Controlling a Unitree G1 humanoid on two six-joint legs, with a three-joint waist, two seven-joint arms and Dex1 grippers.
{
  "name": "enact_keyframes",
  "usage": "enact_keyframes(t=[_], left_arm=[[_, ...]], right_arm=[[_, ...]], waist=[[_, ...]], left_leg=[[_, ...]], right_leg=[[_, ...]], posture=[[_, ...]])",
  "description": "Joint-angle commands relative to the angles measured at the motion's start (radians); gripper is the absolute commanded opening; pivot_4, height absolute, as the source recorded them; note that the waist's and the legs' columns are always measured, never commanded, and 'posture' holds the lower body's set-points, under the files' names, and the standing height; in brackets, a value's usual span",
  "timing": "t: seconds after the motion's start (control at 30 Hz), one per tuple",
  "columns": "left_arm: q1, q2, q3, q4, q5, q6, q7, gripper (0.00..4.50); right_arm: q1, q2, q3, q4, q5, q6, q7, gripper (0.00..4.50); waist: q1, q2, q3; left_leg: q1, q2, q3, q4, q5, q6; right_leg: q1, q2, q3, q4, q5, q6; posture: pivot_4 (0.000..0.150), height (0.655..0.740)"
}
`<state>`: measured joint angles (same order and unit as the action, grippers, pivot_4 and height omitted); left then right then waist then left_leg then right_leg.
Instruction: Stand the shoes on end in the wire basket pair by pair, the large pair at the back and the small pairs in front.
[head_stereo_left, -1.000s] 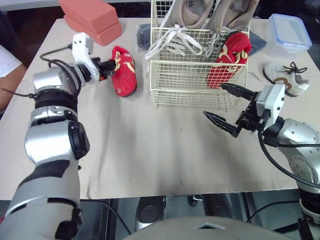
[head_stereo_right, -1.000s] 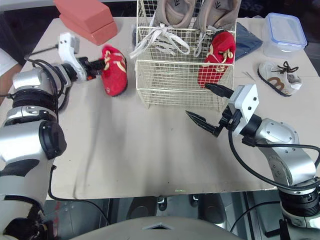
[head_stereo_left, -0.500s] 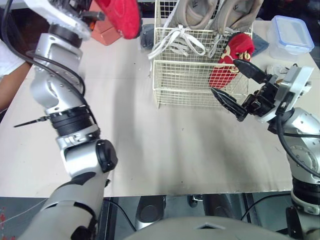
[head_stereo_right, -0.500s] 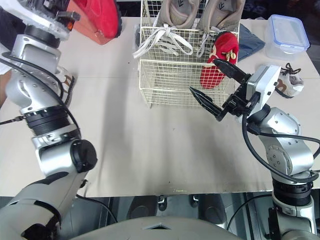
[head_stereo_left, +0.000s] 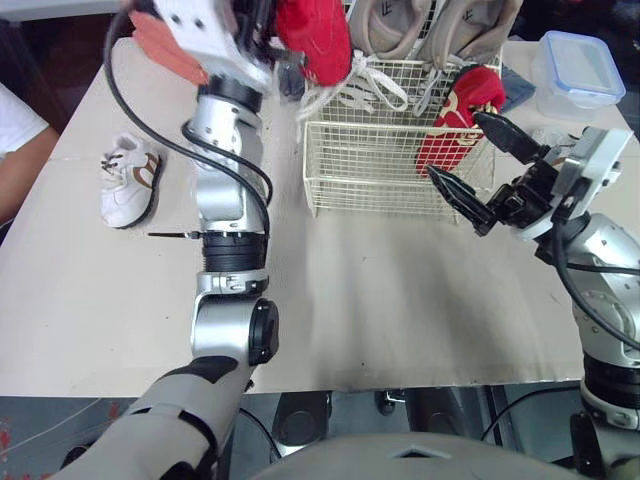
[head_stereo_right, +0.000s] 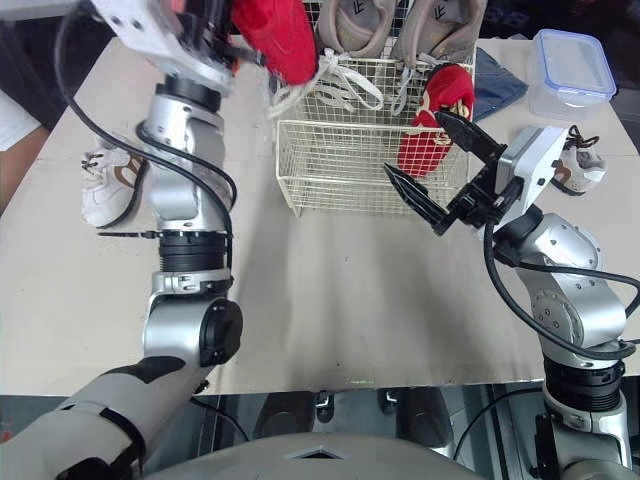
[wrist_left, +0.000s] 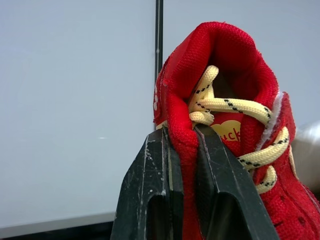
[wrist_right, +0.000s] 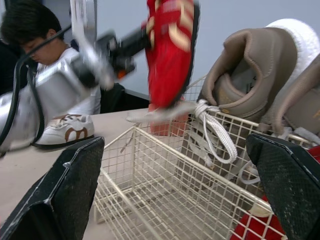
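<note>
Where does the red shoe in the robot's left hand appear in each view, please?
Left eye view: red shoe at the top edge, by the left rear corner of the wire basket.
Right eye view: shoe at the top edge, left of centre.
Left wrist view: shoe close up, collar clamped in the left hand.
Right wrist view: shoe raised beside the tan shoes.
Shared landmark: the wire basket.

Lidded plastic box (head_stereo_left: 577, 68) near blue cloth (head_stereo_left: 516, 86)
</note>
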<state>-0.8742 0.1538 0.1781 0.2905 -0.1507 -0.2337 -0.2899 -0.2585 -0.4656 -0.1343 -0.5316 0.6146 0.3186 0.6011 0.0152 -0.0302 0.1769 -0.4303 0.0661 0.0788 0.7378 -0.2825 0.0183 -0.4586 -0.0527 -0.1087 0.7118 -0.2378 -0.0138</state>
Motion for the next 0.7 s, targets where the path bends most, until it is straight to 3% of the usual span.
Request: enact_keyframes(t=[0.03, 0.43, 0.7], left_arm=[[0.001, -0.013, -0.037, 0.044, 0.068, -0.098, 0.054, 0.10], [0.023, -0.083, -0.127, 0.100, 0.113, -0.130, 0.087, 0.10], [0.046, -0.063, -0.158, 0.115, 0.169, -0.132, 0.096, 0.10]], right_arm=[[0.005, -0.010, -0.036, -0.049, 0.009, -0.009, -0.021, 4.50], [0.016, -0.013, -0.037, -0.058, 0.021, -0.002, -0.032, 4.50], [0.019, -0.012, -0.036, -0.058, 0.020, -0.003, -0.040, 4.50]], waist=[[0.001, 0.000, 0.000], [0.003, 0.000, -0.001], [0.005, 0.000, -0.001]], left_leg=[[0.000, 0.000, 0.000, 0.000, 0.000, 0.000], [0.003, -0.002, -0.006, 0.001, -0.001, 0.003], [0.002, -0.002, -0.007, 0.001, 0.000, 0.001]], right_leg=[[0.000, 0.000, 0.000, 0.000, 0.000, 0.000], [0.008, -0.002, -0.007, -0.003, 0.000, 0.000], [0.008, -0.003, -0.009, -0.003, 0.000, 0.000]], posture=[[0.150, 0.6860], [0.150, 0.6860], [0.150, 0.6860]])
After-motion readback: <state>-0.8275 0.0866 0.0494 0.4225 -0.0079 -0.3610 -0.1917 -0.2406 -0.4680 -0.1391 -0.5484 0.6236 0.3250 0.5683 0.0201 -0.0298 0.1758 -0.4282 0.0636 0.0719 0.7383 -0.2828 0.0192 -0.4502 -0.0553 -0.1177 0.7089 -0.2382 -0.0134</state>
